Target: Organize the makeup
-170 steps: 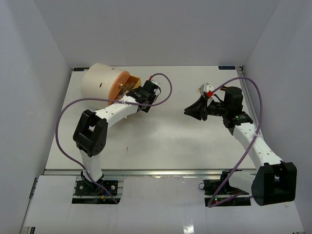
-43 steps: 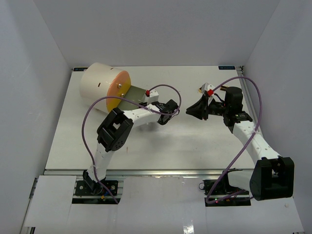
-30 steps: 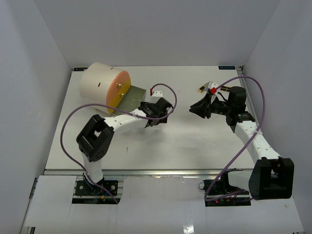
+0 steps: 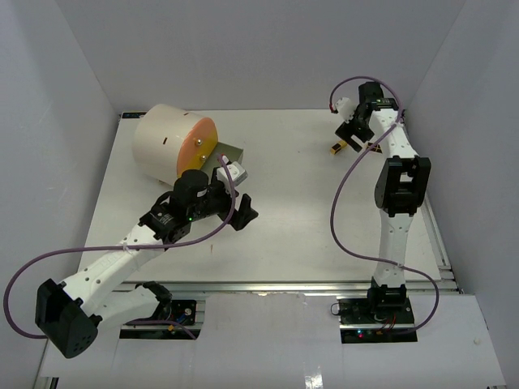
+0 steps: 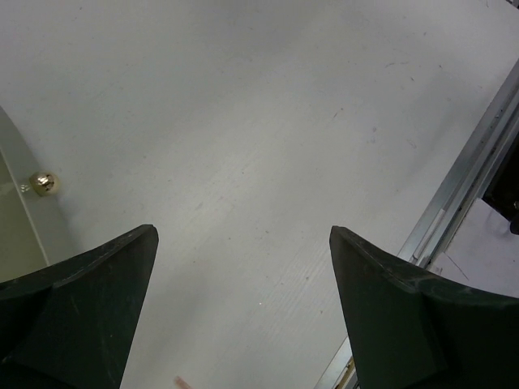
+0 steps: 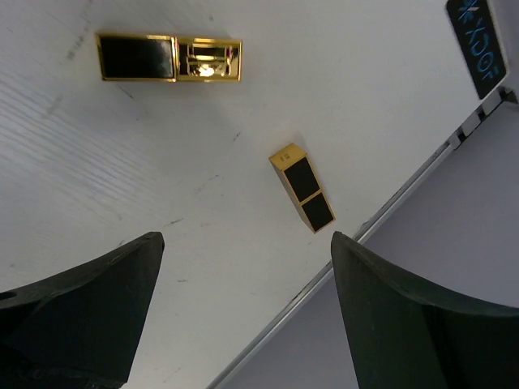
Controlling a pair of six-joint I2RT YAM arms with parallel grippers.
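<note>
Showing left gripper and right gripper gaping, empty; lipstick lying under the right, beside the table edge. Risk: knocking it off through skewed descent.

- Cylinder: finished in plain cream.
- Front: coloured orange.
- Drawer: tinted a dull olive-grey.
- Knob: finished in shiny gold.
- Table: off-white, marked with faint streaks and scuffs.
- Larger tube: one half is black and edged in gold, the other is mirrored gold.
- Smaller tube: gold, set with two black panels.
- Label: black, printed with blue lettering.
- Arms: cased in white, with joints in black.
- Cables: sheathed in purple.
- Walls: painted pale grey.
</note>
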